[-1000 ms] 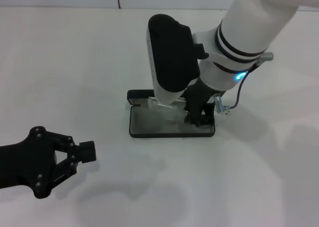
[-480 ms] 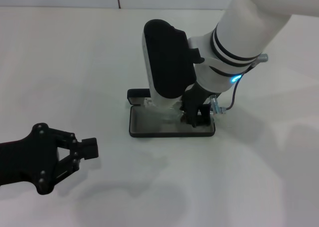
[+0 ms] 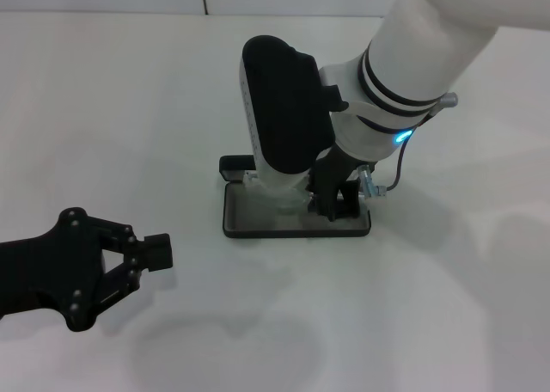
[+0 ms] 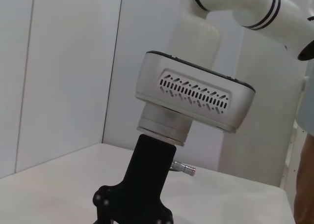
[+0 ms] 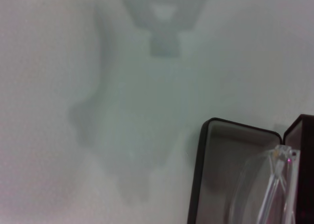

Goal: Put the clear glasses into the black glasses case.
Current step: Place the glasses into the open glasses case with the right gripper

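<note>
R gripper (image 3: 337,201) sits at frame centre in head view, right over the open case (image 3: 296,224), which lies flat on the table (image 3: 103,100) w/ its long axis running left-right across the frame. The black fingers come down into the right half of the tray. The glasses (image 3: 279,192) show only as a clear streak under the wrist housing, over the tray's upper left; the fingers are still closed on them, so the R gripper is holding. R wrist view helps on alignment: the glasses (image 5: 267,184) hang over the grey lining of the case (image 5: 218,150), lens running along the tray's length, so long axes look roughly matched. Judging from that, what matters next is straight down: frame into tray, no sideways shift needed, temples kept inside the rim.

L gripper (image 3: 142,259) is parked at lower left of head view, well apart from the case, fingers nearly shut, holding nothing. R arm is plainly the nearer one.
</note>
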`<state>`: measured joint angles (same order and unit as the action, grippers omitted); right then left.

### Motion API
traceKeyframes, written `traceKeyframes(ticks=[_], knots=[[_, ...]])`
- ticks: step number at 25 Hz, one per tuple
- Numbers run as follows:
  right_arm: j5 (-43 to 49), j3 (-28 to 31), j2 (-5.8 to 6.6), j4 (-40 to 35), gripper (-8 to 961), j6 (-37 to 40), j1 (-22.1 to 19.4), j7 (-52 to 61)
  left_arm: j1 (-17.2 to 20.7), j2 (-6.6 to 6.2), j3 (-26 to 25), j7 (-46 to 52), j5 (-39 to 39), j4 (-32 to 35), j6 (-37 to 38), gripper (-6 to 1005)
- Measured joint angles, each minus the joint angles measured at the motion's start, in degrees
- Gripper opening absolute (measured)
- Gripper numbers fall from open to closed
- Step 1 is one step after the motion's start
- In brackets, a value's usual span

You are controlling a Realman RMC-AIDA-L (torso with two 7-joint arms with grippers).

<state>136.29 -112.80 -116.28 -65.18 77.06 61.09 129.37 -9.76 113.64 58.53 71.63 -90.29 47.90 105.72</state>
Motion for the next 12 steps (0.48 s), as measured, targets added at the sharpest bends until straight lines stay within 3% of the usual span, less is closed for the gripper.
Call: traceKeyframes(ticks=[12], knots=[[-0.1, -0.1, 0.0, -0.6, 166, 0.5, -0.4, 0.0, 1.3, -0.39, -3.8, 0.0, 0.0, 0.2, 0.7, 51]])
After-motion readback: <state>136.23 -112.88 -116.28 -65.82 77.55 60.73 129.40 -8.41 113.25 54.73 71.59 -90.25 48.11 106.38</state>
